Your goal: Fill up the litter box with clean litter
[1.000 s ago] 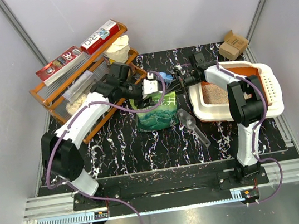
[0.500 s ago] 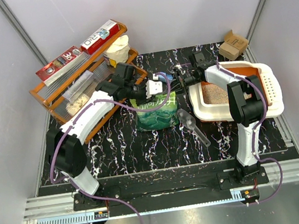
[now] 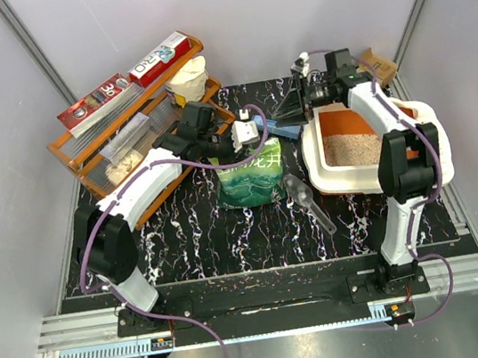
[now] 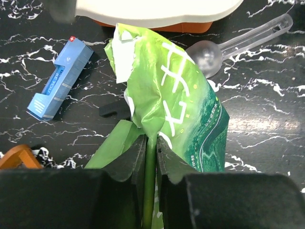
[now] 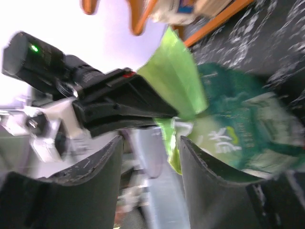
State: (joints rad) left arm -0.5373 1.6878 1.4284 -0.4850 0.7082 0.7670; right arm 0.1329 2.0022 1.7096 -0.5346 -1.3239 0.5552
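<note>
Fingers (image 4: 131, 164) of the left gripper (image 4: 150, 143) have pinched the top edge of the glossy green plastic pouch (image 4: 181, 100) between them. The right gripper (image 5: 151, 143), now spread, has released it, so pouring is likely next.

the litter box (image 3: 339, 184) is smooth plastic, holding matt, grainy clean litter (image 3: 347, 148). the pouch (image 4: 181, 105) is glossy, crinkled film; the scoop (image 4: 238, 43) is clear plastic, the table (image 3: 212, 237) polished and marbled.

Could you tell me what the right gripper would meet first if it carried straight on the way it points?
Most likely the green pouch, at its raised top flap where the left gripper pinches it; depth in the blurred wrist view is unclear.
</note>
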